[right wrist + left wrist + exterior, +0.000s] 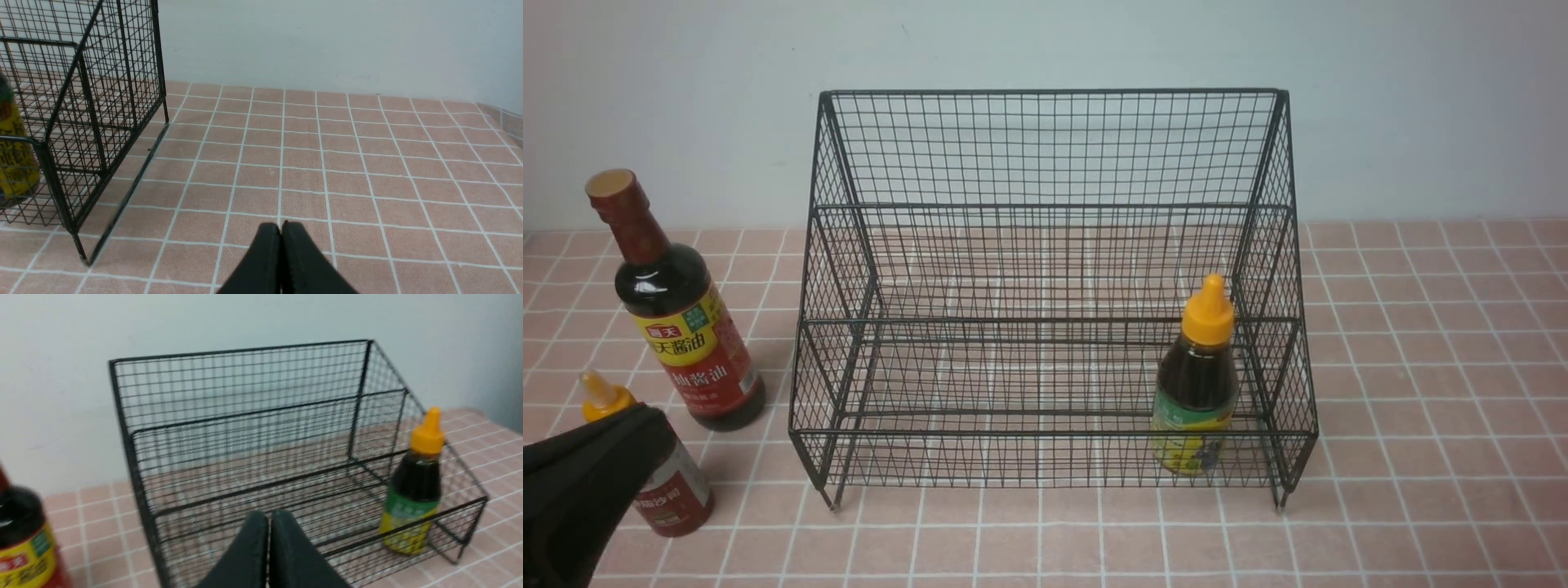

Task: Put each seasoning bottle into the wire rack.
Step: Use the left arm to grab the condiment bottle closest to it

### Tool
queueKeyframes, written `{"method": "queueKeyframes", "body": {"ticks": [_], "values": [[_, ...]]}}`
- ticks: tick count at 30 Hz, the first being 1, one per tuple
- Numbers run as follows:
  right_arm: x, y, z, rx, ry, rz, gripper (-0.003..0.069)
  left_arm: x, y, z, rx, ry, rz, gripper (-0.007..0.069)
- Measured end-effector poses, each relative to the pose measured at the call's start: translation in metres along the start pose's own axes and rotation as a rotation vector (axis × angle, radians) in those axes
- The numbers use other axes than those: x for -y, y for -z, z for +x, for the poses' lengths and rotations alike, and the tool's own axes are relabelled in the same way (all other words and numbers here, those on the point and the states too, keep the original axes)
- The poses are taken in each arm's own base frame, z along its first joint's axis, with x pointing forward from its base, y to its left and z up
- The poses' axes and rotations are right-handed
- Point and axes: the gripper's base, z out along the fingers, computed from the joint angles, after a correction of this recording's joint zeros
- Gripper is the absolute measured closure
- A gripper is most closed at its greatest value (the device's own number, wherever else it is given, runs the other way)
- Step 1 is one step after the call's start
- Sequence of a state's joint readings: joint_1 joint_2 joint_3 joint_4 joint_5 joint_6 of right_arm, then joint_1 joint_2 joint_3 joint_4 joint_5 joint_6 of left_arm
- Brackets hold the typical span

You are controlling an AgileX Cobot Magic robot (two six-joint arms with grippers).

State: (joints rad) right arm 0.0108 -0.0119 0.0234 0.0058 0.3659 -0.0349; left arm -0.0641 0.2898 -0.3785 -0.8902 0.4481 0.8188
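left arm (580,490): dark bulk low at the near left edge, reaching forward | left fingers (251,543): pressed together tip to tip, nothing between | right fingers (263,257): pressed together, nothing between, pointing forward and slightly down

**Tall soy-sauce bottle** (678,318), near the left edge of the worktop (1421,367):
- The yellow label band carries a small red logo box; its second character reads 天.
- Beside the box stand the large dark characters 天酱油.
- The red field below shows white characters 抽酱油. The smaller print beneath is too fine to read.

**Small red-sauce bottle** (676,490), front left corner: white characters on a red label, partly hidden and blurred, not legible.

**Small dark squeeze bottle** (1196,392), inside the wire rack (1045,147): green-yellow label, print not legible.
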Motion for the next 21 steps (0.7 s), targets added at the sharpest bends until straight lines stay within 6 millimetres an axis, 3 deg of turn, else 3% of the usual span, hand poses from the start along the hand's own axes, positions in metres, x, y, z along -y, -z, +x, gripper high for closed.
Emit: {"method": "queueKeyframes", "body": {"ticks": [9,21], "values": [[0.0,0.0,0.0,0.0,0.011,0.0,0.0671,-0.016,0.02,0.008,-0.013,0.176,-0.245,0.0631],[0.0,0.0,0.0,0.0,0.012,0.0,0.0671,-0.017,0.021,0.007,0.005,0.209,-0.257,0.0631]]}}
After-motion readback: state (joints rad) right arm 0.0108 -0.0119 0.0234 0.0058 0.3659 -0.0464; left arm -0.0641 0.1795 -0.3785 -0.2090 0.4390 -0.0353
